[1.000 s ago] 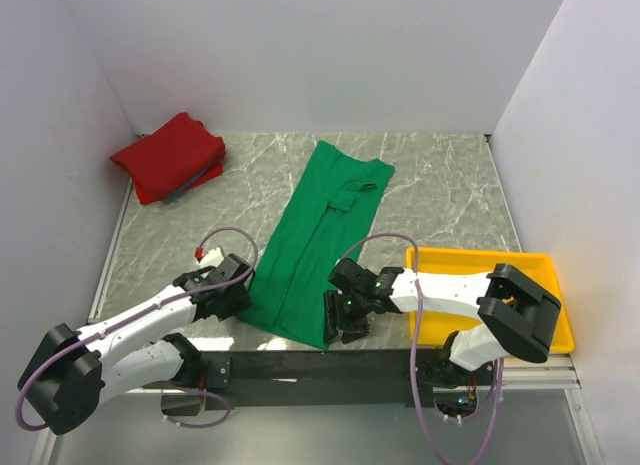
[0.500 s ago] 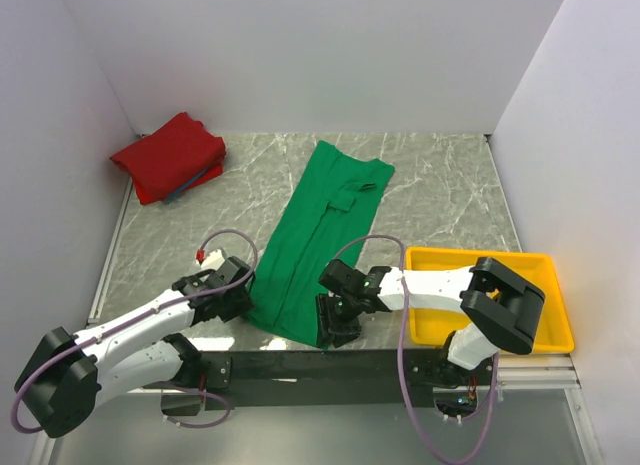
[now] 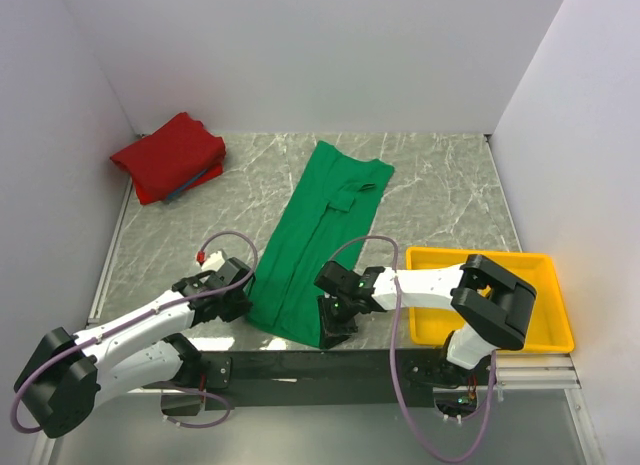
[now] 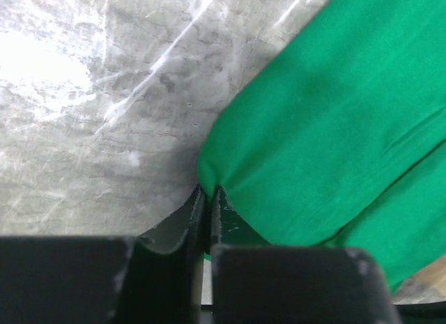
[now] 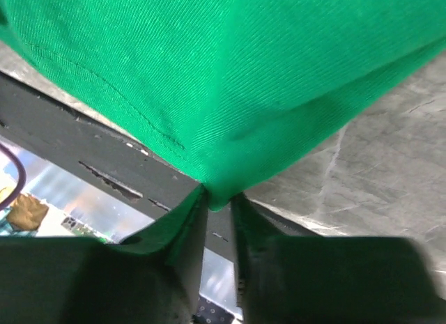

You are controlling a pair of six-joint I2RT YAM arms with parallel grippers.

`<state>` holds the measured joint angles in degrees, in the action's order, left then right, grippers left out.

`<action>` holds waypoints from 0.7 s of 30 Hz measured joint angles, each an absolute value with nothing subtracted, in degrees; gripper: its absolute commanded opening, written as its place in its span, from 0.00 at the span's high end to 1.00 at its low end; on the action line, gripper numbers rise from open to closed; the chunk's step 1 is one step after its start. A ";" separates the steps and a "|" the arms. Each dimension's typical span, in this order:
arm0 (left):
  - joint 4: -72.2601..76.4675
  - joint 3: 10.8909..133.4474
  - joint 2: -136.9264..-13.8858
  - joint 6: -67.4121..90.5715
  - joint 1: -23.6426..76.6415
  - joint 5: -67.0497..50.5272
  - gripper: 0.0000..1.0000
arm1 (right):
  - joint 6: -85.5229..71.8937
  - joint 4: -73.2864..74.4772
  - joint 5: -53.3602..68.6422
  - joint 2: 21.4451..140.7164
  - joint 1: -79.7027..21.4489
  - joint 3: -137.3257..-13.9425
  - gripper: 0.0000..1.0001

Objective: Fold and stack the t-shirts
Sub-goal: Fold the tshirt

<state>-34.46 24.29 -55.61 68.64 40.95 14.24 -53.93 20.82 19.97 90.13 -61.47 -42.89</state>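
Note:
The green t-shirt (image 3: pixel 320 225) lies as a long folded strip down the middle of the marble table, collar end far, hem near. My left gripper (image 3: pixel 245 303) is at its near left corner, and in the left wrist view the jaws (image 4: pixel 208 191) are shut on a pinch of the green cloth (image 4: pixel 334 115). My right gripper (image 3: pixel 335 330) is at the near right corner, with its fingers closed on the hem tip (image 5: pixel 217 198) of the green cloth (image 5: pixel 209 73). The red t-shirt (image 3: pixel 168 157) sits bunched in the far left corner.
A yellow tray (image 3: pixel 560 315) stands at the near right, under the right arm. The black front rail (image 3: pixel 290 365) runs just in front of both grippers. White walls enclose the table on three sides.
Both grippers have closed onto the near corners of the green t-shirt. The right gripper has slid left to the hem corner; the left gripper has edged slightly toward the cloth.

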 measured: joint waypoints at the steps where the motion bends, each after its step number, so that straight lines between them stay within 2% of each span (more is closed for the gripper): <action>1: -34.28 24.21 -55.57 68.71 40.97 14.17 0.98 | -53.89 20.84 19.70 90.15 -61.52 -42.89 0.86; 3: -33.74 23.86 -55.13 68.62 40.97 13.82 0.99 | -53.87 21.02 18.94 90.15 -61.65 -42.89 0.99; 4: -33.54 23.59 -54.70 68.53 40.97 13.69 0.99 | -53.78 21.12 18.76 90.15 -61.65 -42.96 1.00; 12: -33.47 22.76 -51.27 68.75 42.11 11.16 0.99 | -53.95 22.83 16.86 89.25 -61.76 -43.05 1.00; 21: -33.19 22.87 -52.62 71.61 49.80 9.19 0.99 | -54.28 28.56 12.62 82.48 -61.76 -39.22 1.00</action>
<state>-33.19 22.87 -52.62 71.61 49.80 9.19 -54.28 28.56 12.62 82.48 -61.76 -39.22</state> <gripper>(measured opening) 0.030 0.022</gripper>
